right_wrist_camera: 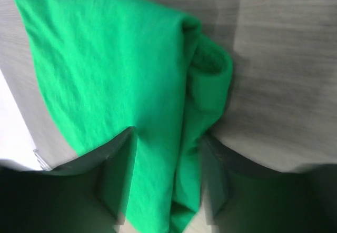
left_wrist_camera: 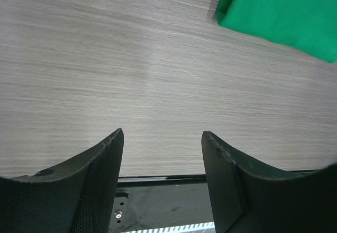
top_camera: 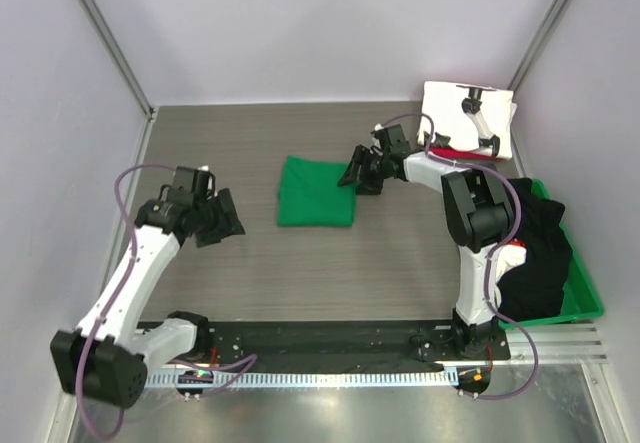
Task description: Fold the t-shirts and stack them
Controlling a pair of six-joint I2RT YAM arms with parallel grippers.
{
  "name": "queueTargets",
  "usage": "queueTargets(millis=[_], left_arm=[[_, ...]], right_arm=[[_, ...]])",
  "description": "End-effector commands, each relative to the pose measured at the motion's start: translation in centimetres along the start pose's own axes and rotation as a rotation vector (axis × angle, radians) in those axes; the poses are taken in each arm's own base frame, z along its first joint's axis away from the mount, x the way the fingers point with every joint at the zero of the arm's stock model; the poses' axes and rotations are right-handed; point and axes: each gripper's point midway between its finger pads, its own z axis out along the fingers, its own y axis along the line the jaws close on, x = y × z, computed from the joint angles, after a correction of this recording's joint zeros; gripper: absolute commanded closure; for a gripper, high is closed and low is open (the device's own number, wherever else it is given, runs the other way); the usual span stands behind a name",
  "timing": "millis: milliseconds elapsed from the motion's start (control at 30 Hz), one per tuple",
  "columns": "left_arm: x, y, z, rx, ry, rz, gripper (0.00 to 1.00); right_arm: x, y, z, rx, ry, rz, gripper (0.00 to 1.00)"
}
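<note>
while left hand (left_wrist_camera: pixel 162 133) gapes, right hand (right_wrist_camera: pixel 167 133) straddles green t-shirt (right_wrist_camera: pixel 105 70) edge.

Open tabletop (top_camera: pixel 240 273) runs between the left gripper (left_wrist_camera: pixel 163 137) and the green t-shirt (top_camera: pixel 315 191), and all along the near strip; the right gripper (right_wrist_camera: pixel 168 133) sits at that shirt's right edge, fingers astride the cloth; the white t-shirt (top_camera: pixel 448 98) and heaped green bin (top_camera: pixel 590 305) fill the right side
</note>
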Motion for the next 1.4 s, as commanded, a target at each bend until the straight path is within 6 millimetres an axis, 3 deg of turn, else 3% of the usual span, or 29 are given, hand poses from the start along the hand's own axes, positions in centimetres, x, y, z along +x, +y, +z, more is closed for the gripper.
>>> queueTargets(millis=[0, 67, 100, 200, 267, 300, 367, 400, 467, 600, 800, 900, 1167, 1233, 1367], left_arm=[[0.2, 0.6, -1.7, 0.008, -0.072, 0.008, 0.37], [0.2, 0.4, -1.8, 0.036, -0.099, 0.001, 0.37], [0.0, 0.3, -2.2, 0.047, -0.124, 0.000, 0.37], [-0.1, 0.4, -2.4, 0.048, -0.148, -0.001, 0.34], [0.1, 0.3, -2.1, 0.061, -0.145, -0.001, 0.34], [0.1, 0.2, -2.1, 0.063, -0.143, -0.001, 0.34], [0.1, 0.2, -2.1, 0.064, -0.138, -0.001, 0.34], [0.1, 0.2, -2.1, 0.065, -0.139, -0.002, 0.34], [0.1, 0.2, -2.1, 0.067, -0.143, -0.002, 0.34], [-0.1, 0.3, -2.1, 0.063, -0.158, -0.004, 0.34], [-0.3, 0.3, -2.6, 0.066, -0.179, -0.005, 0.34], [-0.4, 0.3, -2.5, 0.065, -0.181, -0.006, 0.34], [-0.5, 0.5, -2.6, 0.056, -0.194, -0.011, 0.35], [-0.5, 0.5, -2.6, 0.056, -0.196, -0.014, 0.35], [-0.5, 0.6, -2.4, 0.051, -0.191, -0.014, 0.35]], right_arm=[[-0.3, 1.1, 1.6, -0.063, -0.002, 0.003, 0.49], [0.6, 1.6, 2.4, -0.094, 0.023, 0.014, 0.66], [1.2, 1.5, 2.5, -0.098, 0.029, 0.017, 0.79], [3.5, 1.8, 2.2, -0.100, 0.062, 0.003, 0.94], [4.6, 2.7, 1.1, -0.122, 0.075, -0.034, 0.98], [6.1, 2.0, 0.7, -0.108, 0.109, -0.036, 0.99], [6.8, 2.3, -1.0, -0.110, 0.105, -0.068, 0.99], [8.1, 1.0, -1.5, -0.077, 0.119, -0.075, 0.99], [8.3, 1.1, -3.1, -0.071, 0.092, -0.098, 0.99], [9.2, -0.2, -4.3, -0.025, 0.084, -0.115, 0.99], [7.3, -1.0, -5.8, 0.022, 0.029, -0.138, 0.99], [5.3, -1.4, -7.2, 0.044, -0.024, -0.152, 0.99], [-1.5, -1.6, -11.7, 0.153, -0.195, -0.271, 0.99], [-2.8, -2.4, -12.6, 0.218, -0.216, -0.324, 0.99], [-7.0, -2.6, -15.4, 0.302, -0.323, -0.391, 0.99]])
